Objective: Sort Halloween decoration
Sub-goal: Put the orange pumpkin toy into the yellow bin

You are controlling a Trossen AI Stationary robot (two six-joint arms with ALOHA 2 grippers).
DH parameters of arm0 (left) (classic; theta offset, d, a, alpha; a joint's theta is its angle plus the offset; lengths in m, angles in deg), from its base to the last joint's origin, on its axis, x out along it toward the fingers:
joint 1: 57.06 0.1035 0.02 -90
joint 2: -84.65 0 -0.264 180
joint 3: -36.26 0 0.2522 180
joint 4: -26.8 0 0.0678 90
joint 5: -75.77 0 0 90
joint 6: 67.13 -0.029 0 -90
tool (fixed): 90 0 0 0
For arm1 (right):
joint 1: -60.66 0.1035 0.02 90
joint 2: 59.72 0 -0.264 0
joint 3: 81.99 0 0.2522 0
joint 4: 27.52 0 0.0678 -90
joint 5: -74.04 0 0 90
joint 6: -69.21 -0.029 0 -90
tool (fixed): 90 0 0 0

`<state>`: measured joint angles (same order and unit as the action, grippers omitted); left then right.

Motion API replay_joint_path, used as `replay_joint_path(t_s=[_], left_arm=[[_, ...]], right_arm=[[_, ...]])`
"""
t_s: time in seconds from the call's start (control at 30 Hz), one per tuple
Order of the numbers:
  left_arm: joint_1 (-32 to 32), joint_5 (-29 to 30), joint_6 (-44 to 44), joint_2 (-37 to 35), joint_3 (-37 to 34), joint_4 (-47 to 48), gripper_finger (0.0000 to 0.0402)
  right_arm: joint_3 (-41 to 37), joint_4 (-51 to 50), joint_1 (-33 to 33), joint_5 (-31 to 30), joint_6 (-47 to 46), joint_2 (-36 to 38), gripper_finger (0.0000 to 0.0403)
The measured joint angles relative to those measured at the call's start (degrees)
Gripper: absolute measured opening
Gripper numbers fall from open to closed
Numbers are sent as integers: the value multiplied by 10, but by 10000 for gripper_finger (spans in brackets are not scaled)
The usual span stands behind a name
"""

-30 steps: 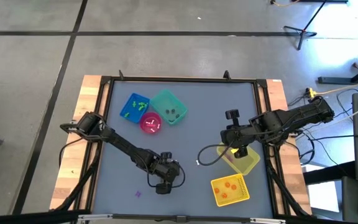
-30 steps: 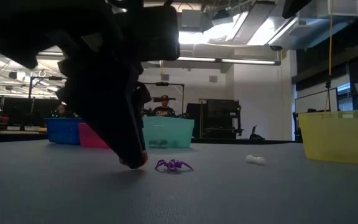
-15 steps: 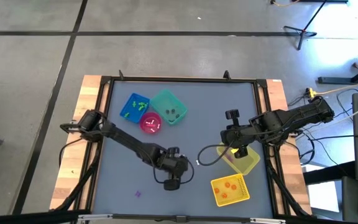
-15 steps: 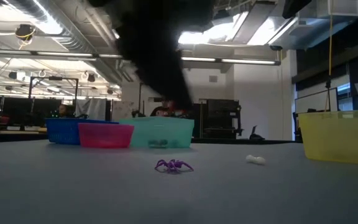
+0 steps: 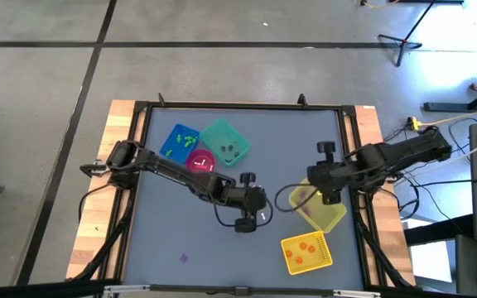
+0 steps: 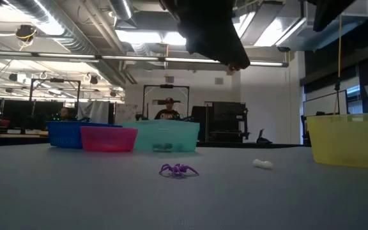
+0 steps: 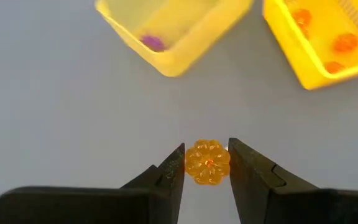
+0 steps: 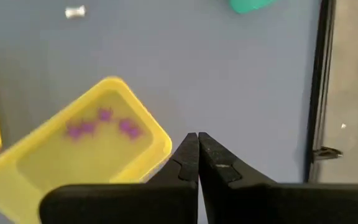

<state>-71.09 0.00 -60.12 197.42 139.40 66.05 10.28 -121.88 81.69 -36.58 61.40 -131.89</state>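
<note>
A grey worktop [image 5: 247,149] seen from above; the left pincer [image 7: 207,163], raised over its middle, pinches a small orange pumpkin trinket [image 7: 207,162] between its two fingertips; the right pincer [image 8: 197,148], pressed together and empty, hangs beside a pale yellow bin [image 5: 320,209] holding purple trinkets [image 8: 103,126]; a brighter yellow bin [image 5: 306,252] holds orange pieces; a purple spider trinket [image 6: 178,170] and a small white piece [image 6: 262,163] lie loose on the worktop; blue [image 5: 179,142], pink [image 5: 201,163] and teal [image 5: 224,142] bins cluster at the far left.
</note>
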Motion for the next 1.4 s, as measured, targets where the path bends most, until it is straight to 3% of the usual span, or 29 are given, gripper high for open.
replay_joint_path(t_s=[0.17, 0.3, 0.53, 0.7, 0.83, 1.07, 1.2, 1.4], left_arm=[[12, 24, -1, 0, 0, -22, 92], [18, 43, -1, 0, 0, -47, 92], [19, 71, -2, 0, 1, -103, 92], [20, 92, -8, 0, 1, -117, 92], [20, 93, -35, 0, 1, -121, 92], [20, 93, -47, 0, 1, -127, 92], [20, 93, -47, 0, 1, -128, 92], [20, 93, -47, 0, 1, -128, 92]], right_arm=[[-146, 143, -1, 8, -24, 123, 1], [-268, 318, -1, 6, -68, 213, 1], [-404, 596, -1, 0, -190, 260, 1], [-420, 645, -1, -2, -253, 237, 34], [-420, 646, -1, 1, -289, 220, 103], [-420, 649, -1, 6, -469, 185, 206], [-420, 690, -1, 23, -503, 156, 228], [-420, 766, -1, 28, -503, 120, 226]])
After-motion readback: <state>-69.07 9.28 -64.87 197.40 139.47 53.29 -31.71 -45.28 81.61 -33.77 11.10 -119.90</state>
